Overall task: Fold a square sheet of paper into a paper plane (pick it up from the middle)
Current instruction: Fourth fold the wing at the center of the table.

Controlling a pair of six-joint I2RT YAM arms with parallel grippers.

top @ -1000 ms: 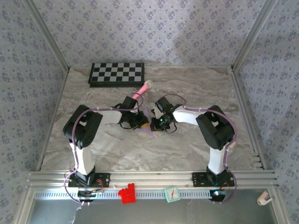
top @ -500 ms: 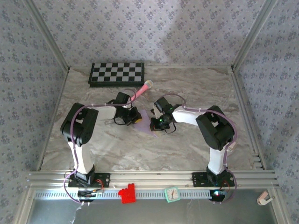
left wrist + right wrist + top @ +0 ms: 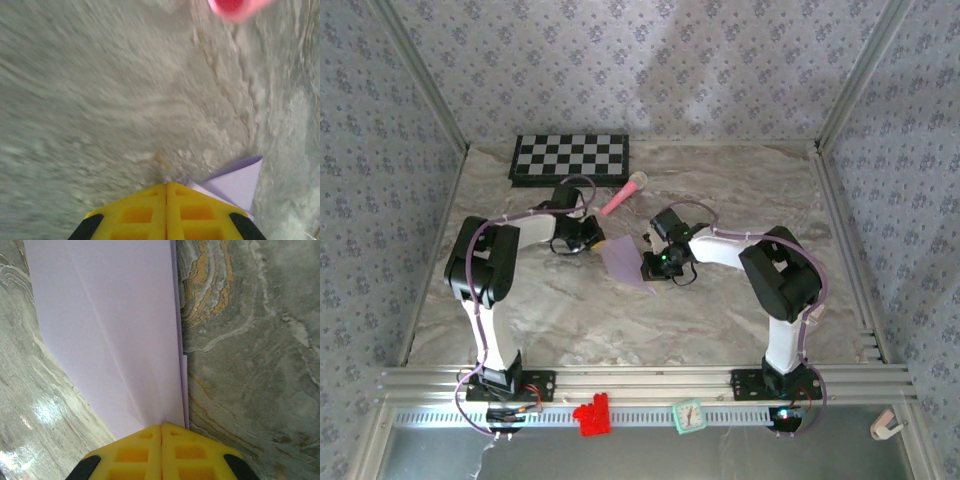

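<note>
Where closed R gripper ends, paper plane spreads fwd.

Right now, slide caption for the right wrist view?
Shut yellow right gripper touching creased pale-lavender paper plane lying on grey marbled table.

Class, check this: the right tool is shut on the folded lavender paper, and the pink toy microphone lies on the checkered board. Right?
No: the top view shows the pink toy microphone on the table beside the checkered board, not on it. The right tool is shut on the folded lavender paper.
</note>
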